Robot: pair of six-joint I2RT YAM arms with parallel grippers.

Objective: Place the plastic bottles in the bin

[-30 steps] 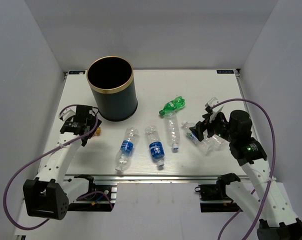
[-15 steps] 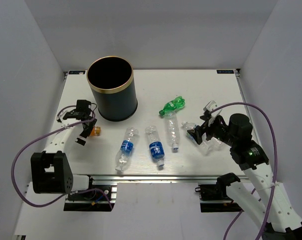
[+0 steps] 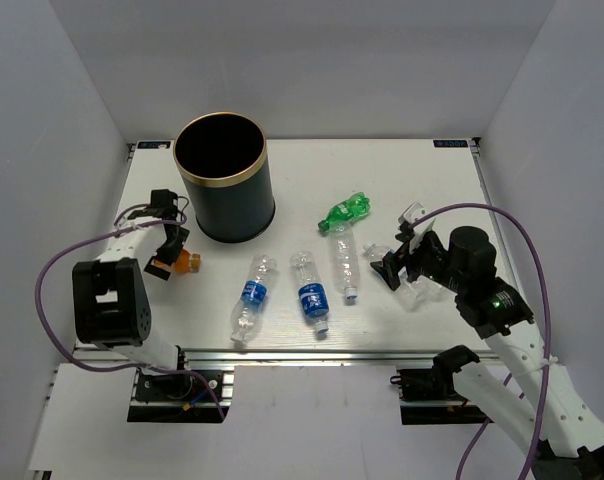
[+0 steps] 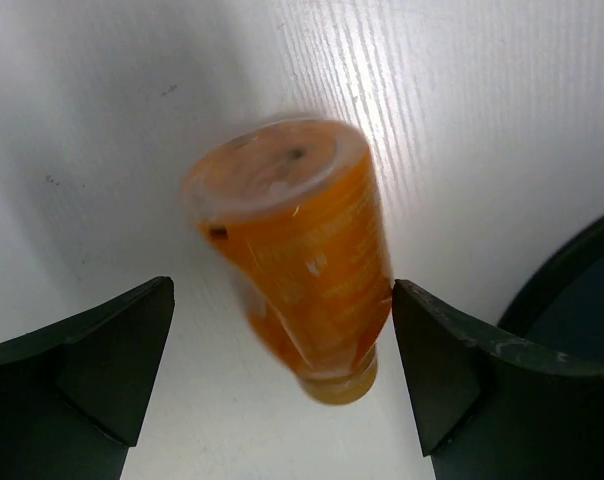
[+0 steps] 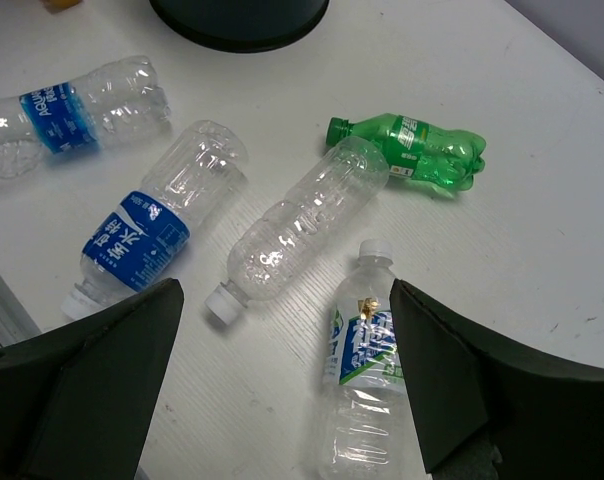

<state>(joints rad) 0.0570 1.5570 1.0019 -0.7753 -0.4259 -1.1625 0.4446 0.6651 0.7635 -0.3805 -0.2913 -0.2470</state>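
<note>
The left fingers (image 4: pixel 92 370) are spread wide astride a small orange container (image 4: pixel 302 260) just beside the bin (image 3: pixel 232 215). It is no task item. All five plastic bottles (image 3: pixel 250 295) lie on the worktop (image 3: pixel 422 180). The right fingers (image 5: pixel 82 380), released, hover over the rightmost bottle (image 5: pixel 367 400), waiting high above the table.

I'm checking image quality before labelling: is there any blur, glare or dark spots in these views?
Left wrist: the orange container looks blurred at its near end, with glare on the table behind it. Right wrist: sharp, the green bottle crisp, the fingers dark. Top external: even light, inside of the bin black.
</note>
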